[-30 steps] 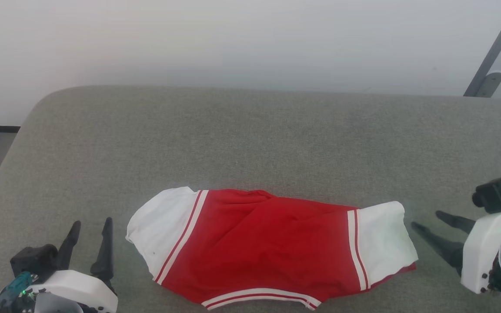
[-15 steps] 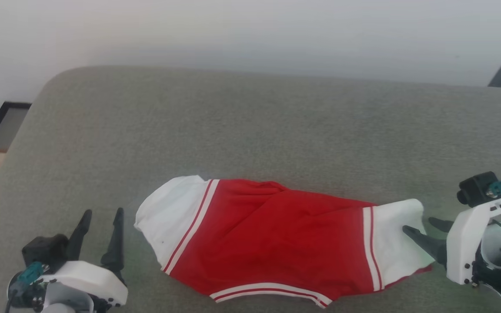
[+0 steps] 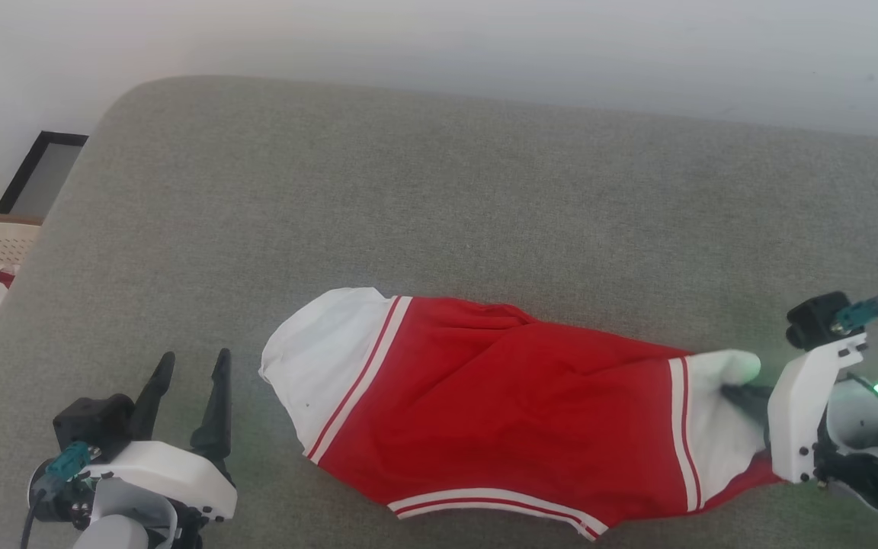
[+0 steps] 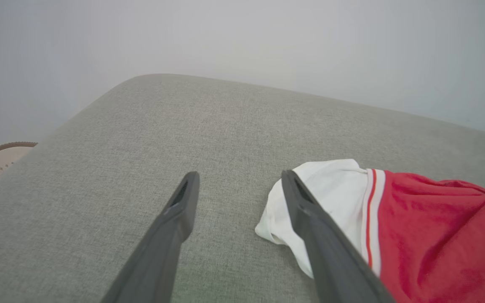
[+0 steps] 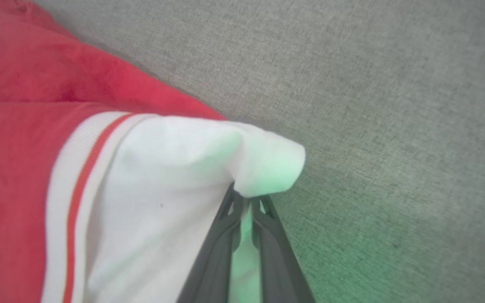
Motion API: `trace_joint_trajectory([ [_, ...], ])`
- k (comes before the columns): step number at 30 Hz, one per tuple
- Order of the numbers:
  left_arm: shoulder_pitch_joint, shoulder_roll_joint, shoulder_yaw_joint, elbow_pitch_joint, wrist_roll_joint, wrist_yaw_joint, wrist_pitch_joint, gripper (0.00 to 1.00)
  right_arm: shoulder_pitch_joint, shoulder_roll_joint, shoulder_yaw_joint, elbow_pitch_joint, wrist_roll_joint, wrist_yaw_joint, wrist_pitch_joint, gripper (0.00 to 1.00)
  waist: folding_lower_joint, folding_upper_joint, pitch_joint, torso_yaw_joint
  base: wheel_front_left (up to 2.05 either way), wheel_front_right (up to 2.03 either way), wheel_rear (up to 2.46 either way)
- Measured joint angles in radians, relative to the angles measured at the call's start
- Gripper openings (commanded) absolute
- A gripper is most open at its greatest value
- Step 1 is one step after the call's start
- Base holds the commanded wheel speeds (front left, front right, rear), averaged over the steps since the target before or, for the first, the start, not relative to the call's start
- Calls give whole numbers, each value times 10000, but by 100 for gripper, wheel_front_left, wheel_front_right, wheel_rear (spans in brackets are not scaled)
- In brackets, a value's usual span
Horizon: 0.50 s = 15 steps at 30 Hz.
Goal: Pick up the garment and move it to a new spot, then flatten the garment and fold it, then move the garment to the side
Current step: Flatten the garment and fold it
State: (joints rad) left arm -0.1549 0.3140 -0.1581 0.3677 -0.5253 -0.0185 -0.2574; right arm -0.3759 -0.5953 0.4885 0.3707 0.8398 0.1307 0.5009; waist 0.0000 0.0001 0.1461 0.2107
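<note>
1. Because the grey cushioned surface (image 3: 439, 191) lies bare beyond the cloth, it offers plenty of room for flattening.
2. The garment (image 3: 507, 412) lies toward the surface's near edge, plain red side up. It is wrinkled and stretches crosswise between the two grippers, with a white sleeve at each end.
3. The right sleeve (image 5: 162, 189) is bunched into a small peak at its outer end.
4. The right gripper (image 5: 246, 202) is at that peak, its jaws almost pressed together and pinching a fold of the white cloth.
5. The left gripper (image 4: 239, 176) hovers just beside the left sleeve (image 3: 325, 358). Its fingers are spread and hold nothing.
6. Judged from this, flattening is the step in hand, and only one end is secured.
7. The next move calls for the right gripper to pull its sleeve outward, while the left stays open and clear. The garment should stay on the surface, since a lift by the right end alone would likely drag and twist the cloth.
</note>
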Motion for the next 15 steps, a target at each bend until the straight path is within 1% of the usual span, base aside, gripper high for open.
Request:
trace_joint_trajectory([
  [5, -42, -13, 35, 33, 2, 4, -10, 100, -168, -153, -109, -63, 25, 0, -278, 0, 1, 0, -33, -15, 0, 0, 0],
  [10, -20, 4, 127, -15, 27, 8, -12, 100, -185, -554, -522, -368, 213, 0, -399, 0, 0, 0, -119, -138, 0, 0, 0],
  [15, 48, 52, 190, -88, 73, 6, -38, 100, -168, -1047, -1170, -506, 228, 0, -435, 0, 0, 0, -197, -319, 0, 0, 0],
])
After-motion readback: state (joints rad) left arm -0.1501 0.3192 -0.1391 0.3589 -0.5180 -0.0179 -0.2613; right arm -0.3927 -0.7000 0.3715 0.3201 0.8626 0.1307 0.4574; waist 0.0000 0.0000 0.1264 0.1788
